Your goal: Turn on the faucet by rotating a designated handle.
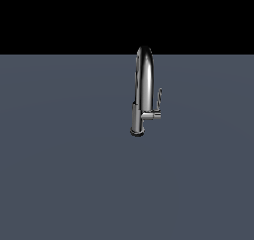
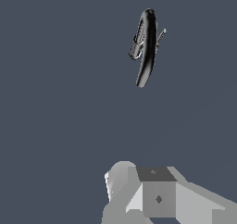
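The chrome faucet [image 1: 144,85] stands upright on the grey floor, its arched spout rising from a cylindrical base. A short stub juts from the base toward the exterior view's right, and the thin handle [image 1: 158,97] angles upward from it. In the wrist view the faucet [image 2: 147,47] shows from above, far off, with the handle [image 2: 161,35] as a slim sliver beside the spout. Grey blocky parts of my gripper [image 2: 157,195] fill the near edge of the wrist view, well apart from the faucet. The fingers cannot be made out. No arm shows in the exterior view.
A flat blue-grey floor [image 1: 59,174] spreads all around the faucet, with a black background behind it. Nothing else shows in either view.
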`<state>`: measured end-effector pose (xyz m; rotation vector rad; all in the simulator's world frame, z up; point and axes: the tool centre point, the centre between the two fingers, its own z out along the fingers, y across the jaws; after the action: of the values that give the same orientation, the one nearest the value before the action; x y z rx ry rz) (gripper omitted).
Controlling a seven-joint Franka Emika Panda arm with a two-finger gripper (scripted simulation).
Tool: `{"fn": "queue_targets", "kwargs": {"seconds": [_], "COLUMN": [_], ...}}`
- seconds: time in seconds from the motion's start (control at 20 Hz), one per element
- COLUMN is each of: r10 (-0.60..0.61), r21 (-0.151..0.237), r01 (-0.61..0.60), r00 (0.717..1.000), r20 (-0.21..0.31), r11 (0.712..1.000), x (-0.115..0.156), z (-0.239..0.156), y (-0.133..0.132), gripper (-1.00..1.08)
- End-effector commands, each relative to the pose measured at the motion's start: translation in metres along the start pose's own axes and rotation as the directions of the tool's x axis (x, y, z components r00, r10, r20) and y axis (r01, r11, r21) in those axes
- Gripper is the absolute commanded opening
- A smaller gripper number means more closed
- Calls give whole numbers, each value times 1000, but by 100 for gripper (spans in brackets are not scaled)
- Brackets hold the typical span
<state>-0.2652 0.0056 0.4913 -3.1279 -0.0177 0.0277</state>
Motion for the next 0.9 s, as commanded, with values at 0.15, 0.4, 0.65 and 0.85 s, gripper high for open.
{"fn": "queue_targets", "kwargs": {"seconds": [0.15,0.4,0.65,0.85], "r10": [3,20,52,88], "r21": [3,19,51,86], "r01": [-3,-20,-55,-96], "r00": [1000,1000,997,992], "r20": [3,19,53,92], "r11": [1000,1000,997,992], "x": [1,9,24,41], "z": [0,0,1,3], "y": [0,0,1,3], "gripper": [-100,-100,-100,-100]}}
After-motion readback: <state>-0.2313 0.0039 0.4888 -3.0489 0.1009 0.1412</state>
